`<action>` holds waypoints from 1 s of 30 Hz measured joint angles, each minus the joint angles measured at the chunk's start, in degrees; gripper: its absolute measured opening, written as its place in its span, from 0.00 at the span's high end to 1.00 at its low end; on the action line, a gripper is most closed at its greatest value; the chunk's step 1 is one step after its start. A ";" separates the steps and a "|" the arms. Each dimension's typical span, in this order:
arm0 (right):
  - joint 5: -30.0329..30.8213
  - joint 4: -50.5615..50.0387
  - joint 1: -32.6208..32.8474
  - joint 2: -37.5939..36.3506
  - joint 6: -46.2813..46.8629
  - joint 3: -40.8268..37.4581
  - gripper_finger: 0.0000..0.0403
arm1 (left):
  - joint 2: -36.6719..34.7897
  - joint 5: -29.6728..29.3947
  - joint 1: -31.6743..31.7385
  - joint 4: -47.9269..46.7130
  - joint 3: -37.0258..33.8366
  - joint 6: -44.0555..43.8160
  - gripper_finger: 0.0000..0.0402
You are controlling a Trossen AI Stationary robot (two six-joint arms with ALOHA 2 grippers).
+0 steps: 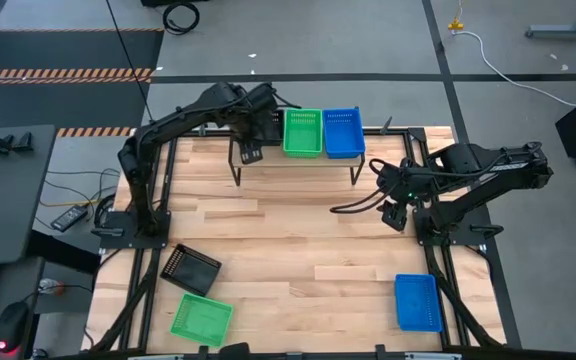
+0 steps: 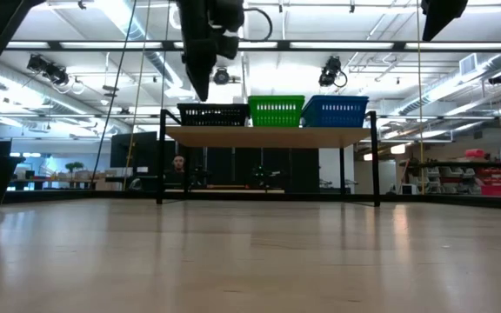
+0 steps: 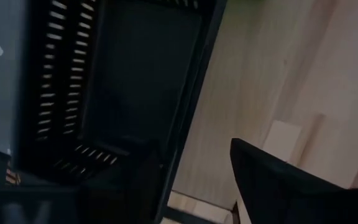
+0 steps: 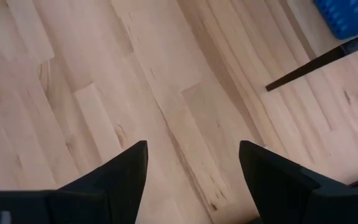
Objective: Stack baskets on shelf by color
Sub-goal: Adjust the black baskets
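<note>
The shelf [image 2: 268, 136] stands at the table's far edge and carries a black basket [image 2: 211, 114], a green basket [image 2: 276, 111] and a blue basket [image 2: 334, 111] side by side; whether any is a stack I cannot tell. My left gripper [image 2: 201, 91] hangs open just above the black basket's near rim [image 3: 135, 74], fingers pointing down. My right gripper [image 4: 191, 180] is open over bare table at the right [image 1: 393, 210]. Loose on the table lie a black basket [image 1: 190, 268], a green basket [image 1: 201, 318] and a blue basket [image 1: 417, 302].
The shelf's thin black legs [image 1: 238, 172] stand on the tabletop under its near edge. The table's middle [image 1: 298, 250] is bare wood. Cables trail off the left side of the table [image 1: 73, 205].
</note>
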 joint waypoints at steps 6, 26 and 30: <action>0.08 0.00 0.00 0.02 0.66 0.00 0.36 | 2.43 -1.99 -0.06 0.31 -0.02 0.09 0.53; 2.44 -0.02 0.00 0.00 4.87 0.00 0.36 | 2.47 -1.86 0.22 2.57 0.04 -10.85 0.95; 3.53 0.02 -0.02 0.00 2.50 0.00 0.36 | 2.47 -1.29 0.22 1.91 0.65 -16.22 0.96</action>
